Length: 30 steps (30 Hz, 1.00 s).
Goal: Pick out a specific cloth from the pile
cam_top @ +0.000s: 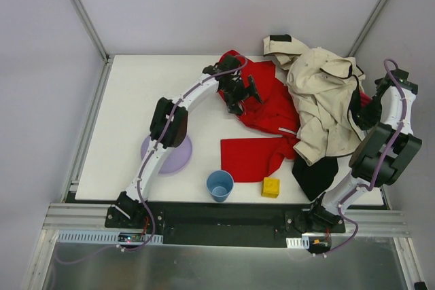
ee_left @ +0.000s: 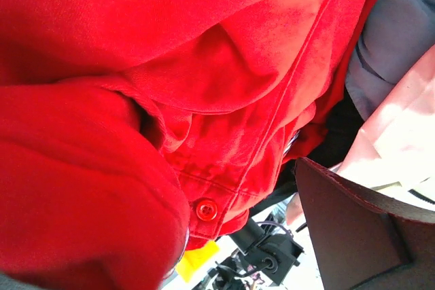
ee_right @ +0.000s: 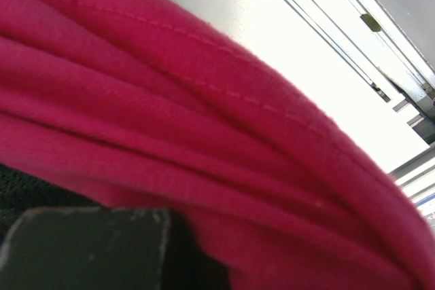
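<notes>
hanging over the red cloth (cam_top: 275, 105), left tool (cam_top: 244, 98) spread wide.

Bright red cloth (cam_top: 275, 110) (pale seams), cream-and-black jacket (cam_top: 326, 103), purple plate (cam_top: 181, 159), blue cup (cam_top: 219, 185), yellow block (cam_top: 270, 187)

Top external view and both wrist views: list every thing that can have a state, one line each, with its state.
red cloth, spread out, right edge under the pile.
pile, heaped and crumpled.
blue cup, upright.
purple plate, flat, partly hidden by the left arm.
yellow block, resting on the table.
left claw, open over the red cloth.
right claw, shut, against magenta cloth.
</notes>
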Tool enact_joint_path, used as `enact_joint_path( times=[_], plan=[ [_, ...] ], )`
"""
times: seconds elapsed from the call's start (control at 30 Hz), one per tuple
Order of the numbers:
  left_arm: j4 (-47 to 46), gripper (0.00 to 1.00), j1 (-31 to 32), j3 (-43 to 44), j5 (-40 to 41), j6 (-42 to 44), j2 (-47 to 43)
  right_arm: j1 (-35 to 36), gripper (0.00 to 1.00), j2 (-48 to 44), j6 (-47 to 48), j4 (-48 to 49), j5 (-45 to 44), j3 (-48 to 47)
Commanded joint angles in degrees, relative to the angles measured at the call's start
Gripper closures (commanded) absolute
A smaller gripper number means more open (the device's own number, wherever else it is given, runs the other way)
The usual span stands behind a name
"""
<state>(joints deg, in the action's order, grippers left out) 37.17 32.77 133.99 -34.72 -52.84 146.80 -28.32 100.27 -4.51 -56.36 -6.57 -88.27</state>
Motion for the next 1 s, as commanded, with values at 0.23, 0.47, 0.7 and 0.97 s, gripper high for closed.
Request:
enact_joint_path(
  times=[0.23, 0.47, 0.7, 0.97],
  plan=[
    [0.7, 0.28, 6.5, 3.8, -2.6, -0.7, 7.4, -1.3, 0.99, -2.2, -1.0, -0.2, -1.1, 1.3],
    [0.5, 0.82, 6.5, 4.7, -4.6, 1.3, 7.8, -1.3, 0.99, -2.2, -1.0, 0.0, -0.6, 1.6],
    [-1.5, 1.00, 4.8, -0.4, -2.7, 4.1, 1.7, -1.3, 0.99, -2.7, -1.0, 0.3, -0.2, 2.3],
    [-7.2, 1.00, 0.7, -3.2, -1.7, 4.8, -7.0, -1.7, 0.99, -2.7, -1.6, 0.3, 1.4, 1.7]
  ],
)
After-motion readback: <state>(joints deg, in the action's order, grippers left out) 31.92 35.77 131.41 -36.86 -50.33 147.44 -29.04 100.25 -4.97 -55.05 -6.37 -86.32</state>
